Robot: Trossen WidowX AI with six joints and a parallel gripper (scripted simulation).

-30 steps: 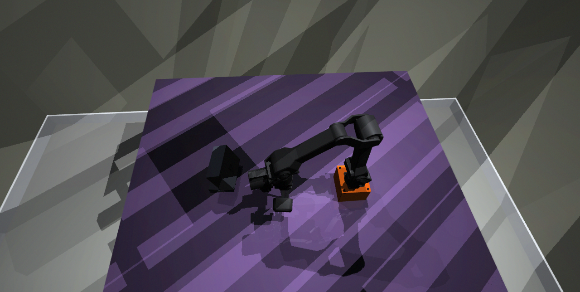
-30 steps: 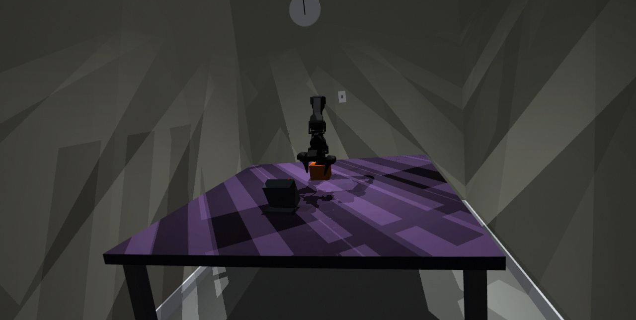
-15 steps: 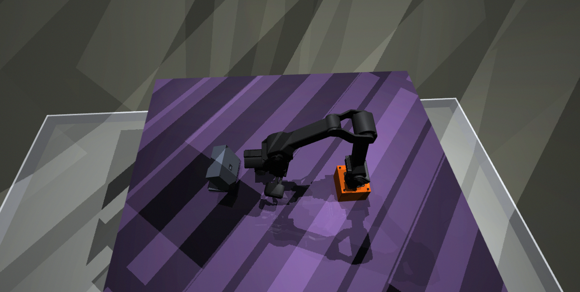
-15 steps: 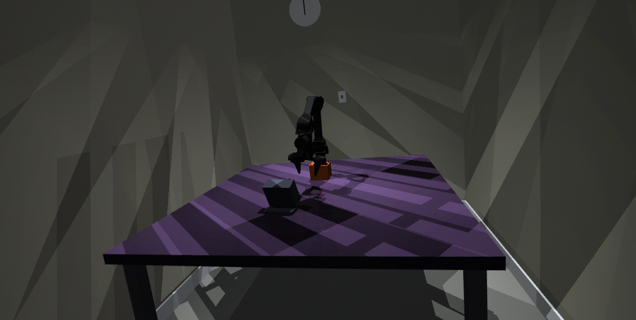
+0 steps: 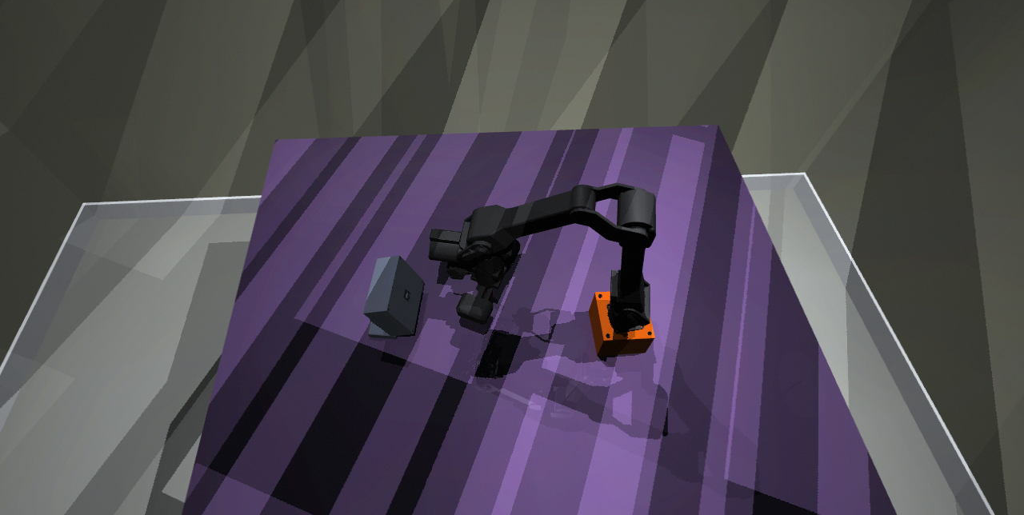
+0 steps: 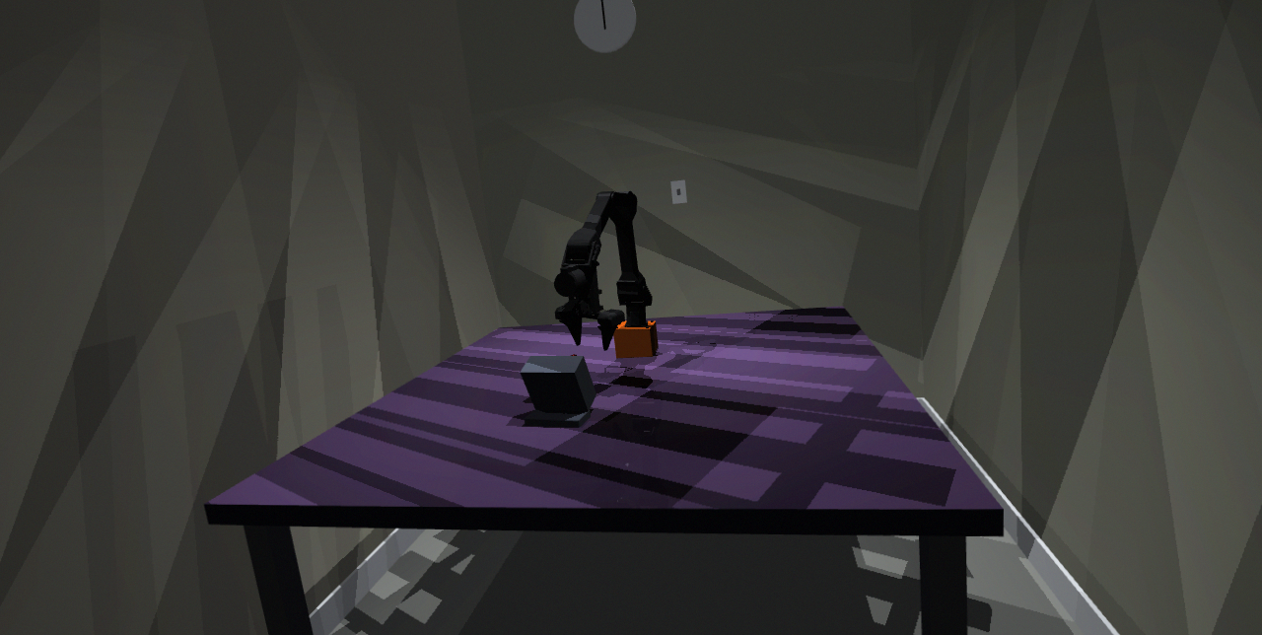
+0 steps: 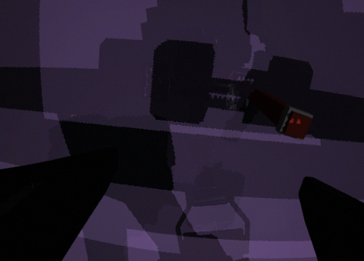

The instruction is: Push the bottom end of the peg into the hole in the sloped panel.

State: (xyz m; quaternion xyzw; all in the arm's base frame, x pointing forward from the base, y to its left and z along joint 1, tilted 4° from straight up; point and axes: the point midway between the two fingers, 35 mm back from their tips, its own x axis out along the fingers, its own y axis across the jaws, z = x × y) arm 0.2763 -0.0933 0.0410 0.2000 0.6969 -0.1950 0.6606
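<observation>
Task stage: approach to the peg, judged early in the sequence; nothing inserted
Done: gripper (image 5: 489, 272) (image 6: 592, 346) (image 7: 211, 173) poised above the table (image 5: 343, 225) (image 6: 706, 472) (image 7: 95, 18), ready for a pick by its posture
Remaining: centre over peg, grasp, lift, match flat sides to hole, push along hole direction to the stop, release, withdraw
Peg (image 7: 297, 126): red, square-ended, with a pale band near its top; right of centre in the wrist view, apparently upright on the table; not discernible in the top or exterior views
Fingers: wide apart, near full opening; one enters from the lower left of the wrist view, the other from the lower right
Held item: none; no contact with the peg, which lies above the line of the fingertips in the wrist view
Panel block (image 5: 390, 289) (image 6: 554, 384): grey; left of the arm (image 5: 544, 217) (image 6: 626, 243) in the top view, below it in the exterior view
Hole (image 5: 406, 294): small opening in the panel face, no peg seen in it
Next requirement: shift and align so the peg falls between the fingers before descent
</observation>
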